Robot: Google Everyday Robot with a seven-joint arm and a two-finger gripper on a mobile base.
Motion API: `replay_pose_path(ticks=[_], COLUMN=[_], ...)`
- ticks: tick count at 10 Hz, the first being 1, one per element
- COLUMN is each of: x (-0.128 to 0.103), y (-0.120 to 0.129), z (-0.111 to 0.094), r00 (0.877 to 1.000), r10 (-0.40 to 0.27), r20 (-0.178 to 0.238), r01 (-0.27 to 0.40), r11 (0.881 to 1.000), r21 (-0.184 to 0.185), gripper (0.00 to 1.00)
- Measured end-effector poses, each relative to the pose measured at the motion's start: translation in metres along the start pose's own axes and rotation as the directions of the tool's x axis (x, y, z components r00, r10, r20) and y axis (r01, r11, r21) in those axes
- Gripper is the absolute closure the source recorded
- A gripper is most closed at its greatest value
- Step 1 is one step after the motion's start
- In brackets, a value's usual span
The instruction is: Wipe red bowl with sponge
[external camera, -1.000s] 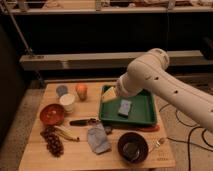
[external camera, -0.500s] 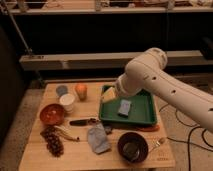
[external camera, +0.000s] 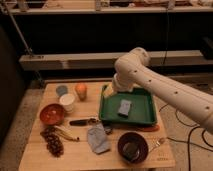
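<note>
**Status.** The gripper (external camera: pixel 109 91) hangs over the far-left corner of the green tray (external camera: pixel 141 111), at the end of the arm reaching in from the right. Its fingers are released and spread, with nothing between them. The sponge (external camera: pixel 124 107) lies flat in the middle of the tray, just near and right of the gripper and apart from it. The red bowl (external camera: pixel 51 114) stands upright on the left side of the tabletop (external camera: pixel 80 156), well apart from the tray.

**Likely faults and causes.**
1. Wall strike. The gripper is close to the tray's far-left wall. A straight descent from here may land a finger on the wall and shove the tray.
2. Weak grasp. The sponge lies low, so a shallow closure may slip off it.
3. Wrong pick. The grey-blue cloth (external camera: pixel 98 138) lies just near and left of the tray and is similar in colour.
4. Wrong bowl. The dark maroon bowl (external camera: pixel 132 146) stands nearer the tray than the red one.
5. Collision in transit. The white cup (external camera: pixel 67 101) stands just beside the red bowl, and a low carry may knock it.
</note>
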Motion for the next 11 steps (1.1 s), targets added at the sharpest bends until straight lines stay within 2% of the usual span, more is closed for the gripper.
replay_pose_path(ticks=[2, 4, 5, 7, 8, 9, 11], x=[0.014, 0.011, 0.008, 0.002, -0.001, -0.008, -0.027], y=[0.021, 0.042, 0.052, 0.063, 0.073, 0.082, 0.088], z=[0.053, 0.097, 0.112, 0.124, 0.123, 0.119, 0.12], r00=[0.998, 0.991, 0.985, 0.979, 0.973, 0.965, 0.947], r10=[0.027, 0.074, 0.102, 0.14, 0.171, 0.2, 0.246], r20=[0.059, 0.116, 0.136, 0.146, 0.156, 0.172, 0.209], r01=[-0.025, -0.067, -0.093, -0.127, -0.155, -0.18, -0.222], r11=[0.999, 0.996, 0.993, 0.987, 0.982, 0.976, 0.966], r21=[-0.033, -0.063, -0.077, -0.095, -0.112, -0.125, -0.129], gripper=[0.2, 0.2, 0.2, 0.2, 0.2, 0.2, 0.2])
